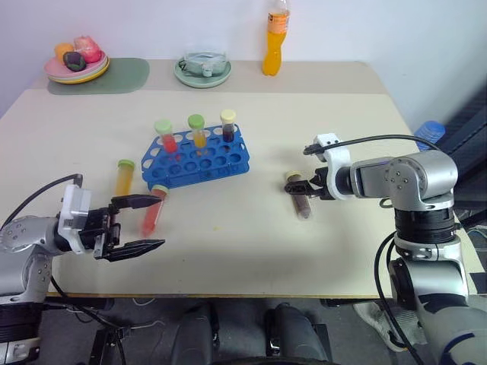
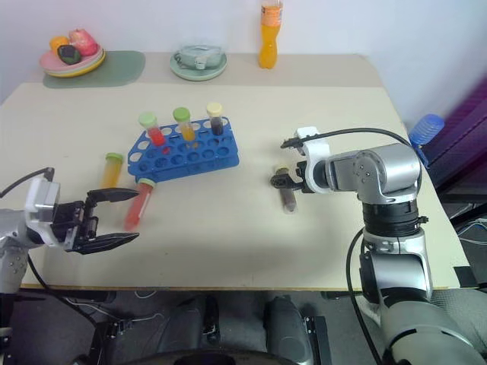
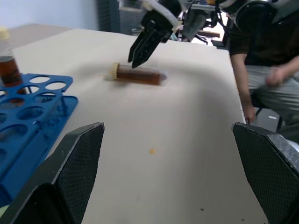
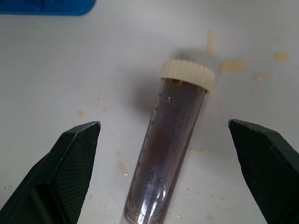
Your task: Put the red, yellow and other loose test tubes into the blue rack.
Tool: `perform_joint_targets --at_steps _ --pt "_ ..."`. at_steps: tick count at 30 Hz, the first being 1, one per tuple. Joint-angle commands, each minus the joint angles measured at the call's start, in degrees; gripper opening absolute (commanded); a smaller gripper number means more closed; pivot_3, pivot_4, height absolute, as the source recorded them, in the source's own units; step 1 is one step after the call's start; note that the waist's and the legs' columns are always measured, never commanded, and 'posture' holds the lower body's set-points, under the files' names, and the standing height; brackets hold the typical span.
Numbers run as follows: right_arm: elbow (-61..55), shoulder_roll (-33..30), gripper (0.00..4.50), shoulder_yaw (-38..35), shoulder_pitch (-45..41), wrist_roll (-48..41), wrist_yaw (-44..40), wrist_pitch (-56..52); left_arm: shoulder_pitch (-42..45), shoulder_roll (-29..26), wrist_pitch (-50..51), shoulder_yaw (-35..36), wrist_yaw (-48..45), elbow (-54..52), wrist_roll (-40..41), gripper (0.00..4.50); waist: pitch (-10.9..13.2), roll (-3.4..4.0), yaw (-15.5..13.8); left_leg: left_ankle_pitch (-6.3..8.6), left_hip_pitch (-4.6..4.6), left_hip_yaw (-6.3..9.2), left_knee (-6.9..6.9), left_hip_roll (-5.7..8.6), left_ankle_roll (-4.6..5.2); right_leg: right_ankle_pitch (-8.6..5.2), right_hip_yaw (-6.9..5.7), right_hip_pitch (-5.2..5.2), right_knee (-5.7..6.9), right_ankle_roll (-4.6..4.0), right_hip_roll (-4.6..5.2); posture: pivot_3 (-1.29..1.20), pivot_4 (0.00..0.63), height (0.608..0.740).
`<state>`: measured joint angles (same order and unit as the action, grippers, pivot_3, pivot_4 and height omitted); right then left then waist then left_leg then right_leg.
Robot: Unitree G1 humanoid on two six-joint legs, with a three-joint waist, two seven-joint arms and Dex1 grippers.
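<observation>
Head views: right gripper [image 1: 304, 185] sits centre-right of the frame, fingers spread, empty, poised over the cap end of the brown tube [image 1: 300, 199] lying flat on the table [image 1: 342, 122]. Left gripper [image 1: 141, 224] at lower left, also spread wide and empty, near the red tube [image 1: 152, 213] that lies just below the blue rack [image 1: 198, 158]. Yellow tube [image 1: 123, 176] lies to the left of the rack. Three tubes already stand upright in the rack's back row.

Risk: the brown tube is round and free to roll; an off-centre close would likely squirt it sideways or spin it. The right arm's own bulk hides part of the tube from the head, so contact is hard to call.

Left wrist view: right gripper's fingers point down at the brown tube near the top centre, rack corner at left edge. Can't tell whether the tips touch the tube. A seated person is at the upper right, cut off by the frame.

Right wrist view: brown tube centred between the parted fingers, cap towards the top, lower end cut off. Tube lies slightly askew to the fingers — a skewed pinch could tilt it on lift. Rack is just a blue sliver at the upper left.
</observation>
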<state>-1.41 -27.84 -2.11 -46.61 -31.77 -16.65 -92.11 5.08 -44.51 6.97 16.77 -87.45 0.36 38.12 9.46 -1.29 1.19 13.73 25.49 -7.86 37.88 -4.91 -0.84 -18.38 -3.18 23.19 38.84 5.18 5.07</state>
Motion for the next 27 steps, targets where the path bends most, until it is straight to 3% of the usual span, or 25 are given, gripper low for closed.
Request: perform_joint_targets --at_steps 1,10,18,21,25,27 --pt "1.8 0.7 4.50 -1.4 -2.7 1.1 1.0 -0.4 0.2 -0.4 0.3 0.2 0.2 -2.2 0.8 4.48 0.0 0.00 0.0 0.00 0.00 0.00 0.00 0.00 0.00 0.00 0.00 0.01 0.01 0.00 0.00 0.00 0.150 0.740" --pt "7.7 3.5 4.50 -1.1 -4.8 4.6 1.0 0.9 -0.1 -1.1 1.8 0.4 0.4 -3.5 1.0 4.48 0.0 0.01 0.0 0.00 0.00 -0.02 0.00 0.00 0.00 0.00 0.02 0.04 0.02 0.00 0.00 0.00 0.150 0.740" --pt "8.4 3.8 4.50 4.1 -3.3 7.4 0.1 4.3 -1.4 -0.6 2.3 0.7 1.3 -5.0 1.1 4.48 0.0 0.00 1.1 0.00 -0.04 0.01 0.00 -0.01 0.00 0.00 0.02 0.00 0.04 0.00 0.00 0.00 0.150 0.740" --pt "7.6 3.2 3.59 7.1 -2.7 8.2 -0.7 5.8 -1.9 -0.4 2.4 0.8 1.7 -5.5 1.2 4.50 0.0 0.00 1.6 0.00 -0.09 0.04 0.00 -0.02 0.00 0.00 0.03 -0.01 0.13 0.00 0.00 0.00 0.150 0.740" --pt "6.1 1.4 1.68 12.3 -2.1 9.8 -3.0 9.4 -2.3 -0.2 2.1 1.0 2.5 -6.0 1.0 4.50 0.0 0.00 1.5 0.00 -0.09 0.06 -0.01 -0.03 -0.01 0.00 0.03 0.02 0.16 -0.01 -0.02 0.00 0.150 0.740" --pt "5.0 0.8 1.68 13.9 -1.6 10.3 -3.8 10.5 -2.5 -0.1 1.9 1.0 2.9 -6.2 0.9 4.50 0.0 0.00 1.4 0.00 -0.09 0.07 0.00 -0.03 0.00 0.00 0.04 0.02 0.15 -0.01 0.00 0.00 0.150 0.740"
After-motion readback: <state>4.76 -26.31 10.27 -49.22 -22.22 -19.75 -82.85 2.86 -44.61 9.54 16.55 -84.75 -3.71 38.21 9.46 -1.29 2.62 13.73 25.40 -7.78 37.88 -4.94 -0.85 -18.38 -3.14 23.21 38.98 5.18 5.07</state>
